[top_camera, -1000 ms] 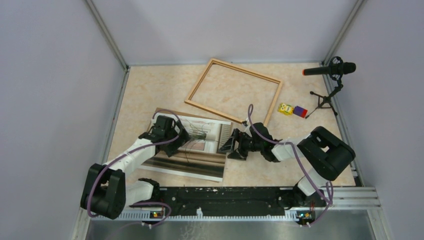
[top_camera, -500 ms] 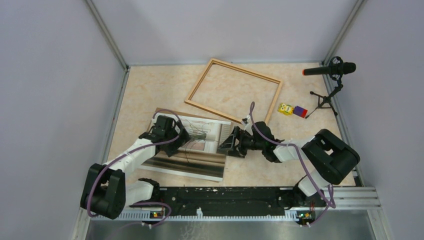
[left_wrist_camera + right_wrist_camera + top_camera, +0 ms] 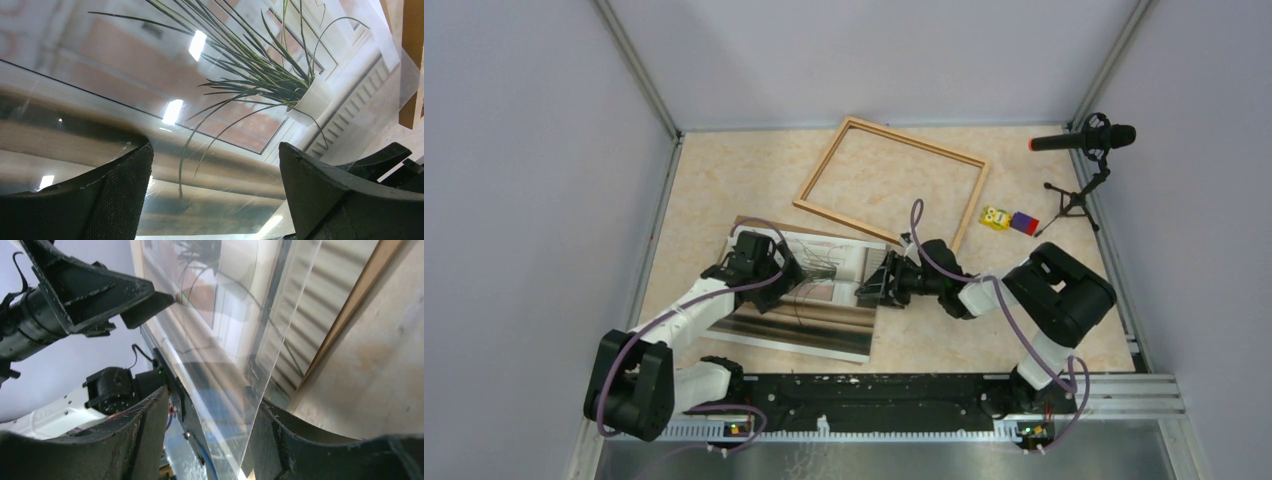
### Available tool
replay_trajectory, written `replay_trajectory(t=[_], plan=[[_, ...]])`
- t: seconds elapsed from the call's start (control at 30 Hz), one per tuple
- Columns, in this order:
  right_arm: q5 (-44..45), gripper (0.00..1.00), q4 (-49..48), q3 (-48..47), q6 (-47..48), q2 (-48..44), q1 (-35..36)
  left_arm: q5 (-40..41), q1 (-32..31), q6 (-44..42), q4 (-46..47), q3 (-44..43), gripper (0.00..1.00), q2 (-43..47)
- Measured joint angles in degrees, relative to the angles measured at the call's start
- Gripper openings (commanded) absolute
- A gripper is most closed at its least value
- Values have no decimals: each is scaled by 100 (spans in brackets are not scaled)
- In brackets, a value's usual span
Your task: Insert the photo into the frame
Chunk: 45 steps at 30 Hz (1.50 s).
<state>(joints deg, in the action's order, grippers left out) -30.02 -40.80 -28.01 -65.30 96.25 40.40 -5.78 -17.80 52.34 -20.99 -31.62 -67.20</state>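
The photo (image 3: 819, 295), with grass blades over beige and brown bands, lies flat at the near left under a clear sheet (image 3: 240, 390). The frame (image 3: 918, 140) of light wood lies empty at the back centre, apart from it. My left gripper (image 3: 784, 270) is open, its tips low over the photo's left part (image 3: 240, 75), with nothing between them (image 3: 215, 150). My right gripper (image 3: 871, 288) is open at the photo's right edge. The clear sheet's raised edge stands between its jaws (image 3: 212, 400), which are not closed on it.
A brown backing board (image 3: 742, 222) lies under the photo. A yellow toy (image 3: 994, 218) and a blue-red block (image 3: 1025, 223) sit right of the frame. A microphone on a small tripod (image 3: 1084, 140) stands at the back right. Walls close in three sides.
My right gripper has moved left to the photo's right edge, and the clear sheet's edge now sits between its jaws. My left gripper has stayed put.
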Motion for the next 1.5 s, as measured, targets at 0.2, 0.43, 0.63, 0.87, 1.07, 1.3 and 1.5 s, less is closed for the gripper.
replay_trajectory(t=[0.2, 0.43, 0.63, 0.87, 1.07, 1.3, 1.5], plan=[[378, 44, -164, -330, 166, 282, 160, -2, -4, -68, -39, 13, 99, 59], [745, 10, -723, -588, 120, 828, 540, -105, -22, -398, -109, 59, 99, 457], [903, 0, -125, -1012, 579, 745, 555, -20, -22, -1213, -411, -372, 99, 1436], [555, 0, 505, -1357, 1040, 39, 42, 334, -20, -2188, -422, -1755, 99, 1963], [286, 0, 793, -1567, 1137, -94, -1121, 247, -22, -2623, -341, -2146, 99, 1836], [236, 0, 1484, -2369, 1327, 39, -2004, -63, -22, -2697, -409, -2251, 99, 1158], [223, 0, 1725, -3104, 1309, 634, -2505, -332, -22, -2702, -387, -2743, 99, 341]])
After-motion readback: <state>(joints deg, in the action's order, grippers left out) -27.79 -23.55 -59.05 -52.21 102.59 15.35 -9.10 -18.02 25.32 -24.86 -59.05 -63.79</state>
